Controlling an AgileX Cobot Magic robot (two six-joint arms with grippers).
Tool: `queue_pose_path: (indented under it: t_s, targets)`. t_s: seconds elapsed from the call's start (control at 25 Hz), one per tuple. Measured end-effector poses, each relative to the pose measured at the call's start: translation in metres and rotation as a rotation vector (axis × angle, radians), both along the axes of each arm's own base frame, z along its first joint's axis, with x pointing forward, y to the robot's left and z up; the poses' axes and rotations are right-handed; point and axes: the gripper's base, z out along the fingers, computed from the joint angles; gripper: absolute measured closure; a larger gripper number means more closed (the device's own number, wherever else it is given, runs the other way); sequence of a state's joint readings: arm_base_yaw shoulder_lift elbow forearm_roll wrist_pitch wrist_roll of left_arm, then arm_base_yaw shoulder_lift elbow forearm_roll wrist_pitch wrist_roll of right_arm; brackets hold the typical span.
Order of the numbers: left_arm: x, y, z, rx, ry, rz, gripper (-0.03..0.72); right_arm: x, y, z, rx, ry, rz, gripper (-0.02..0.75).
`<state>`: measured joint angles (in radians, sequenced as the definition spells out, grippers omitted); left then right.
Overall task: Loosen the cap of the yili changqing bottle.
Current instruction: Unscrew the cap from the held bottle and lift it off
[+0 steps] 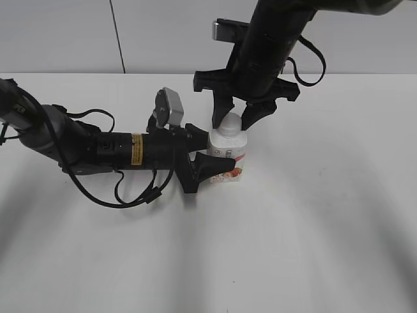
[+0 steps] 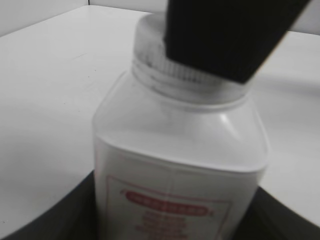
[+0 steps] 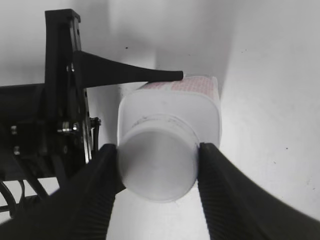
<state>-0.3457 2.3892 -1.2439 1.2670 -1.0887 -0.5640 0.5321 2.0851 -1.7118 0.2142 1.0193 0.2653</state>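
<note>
The yili changqing bottle (image 1: 229, 156) stands upright near the table's middle, white with a pink-red label. My left gripper (image 1: 207, 156) is shut on its body from the left; the bottle (image 2: 177, 165) fills the left wrist view between the dark fingers. My right gripper (image 1: 236, 119) comes down from above and is part open around the white cap (image 1: 230, 124). In the right wrist view its two ribbed fingers (image 3: 158, 167) are on both sides of the round cap (image 3: 157, 165), with the bottle's shoulders (image 3: 205, 107) below. A right finger hides part of the cap (image 2: 150, 55) in the left wrist view.
The white table (image 1: 313, 222) stretches all round the bottle. The left arm (image 1: 98, 149) lies along the table on the left with loose black cables (image 1: 124, 192). A grey wall (image 1: 65, 36) runs behind.
</note>
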Motion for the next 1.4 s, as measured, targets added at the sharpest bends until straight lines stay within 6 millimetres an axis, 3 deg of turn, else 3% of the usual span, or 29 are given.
queue_pose_path:
  t_s: [0.2,0.68,1.4]
  targets:
    - [0.0000,0.0000,0.0001,-0.001,0.000,0.000,0.267,-0.0003,-0.0001,-0.0001,-0.026,-0.047,0.165,0.342]
    - [-0.0018,0.0003,-0.0006,0.009,-0.008,-0.024,0.281,-0.0024,-0.0009,0.0006,-0.113,-0.204,0.775,0.346]
    - [-0.0041,-0.0003,0.0005,0.001,-0.026,-0.056,0.291,-0.0050,-0.0014,0.0013,-0.176,-0.364,1.396,0.347]
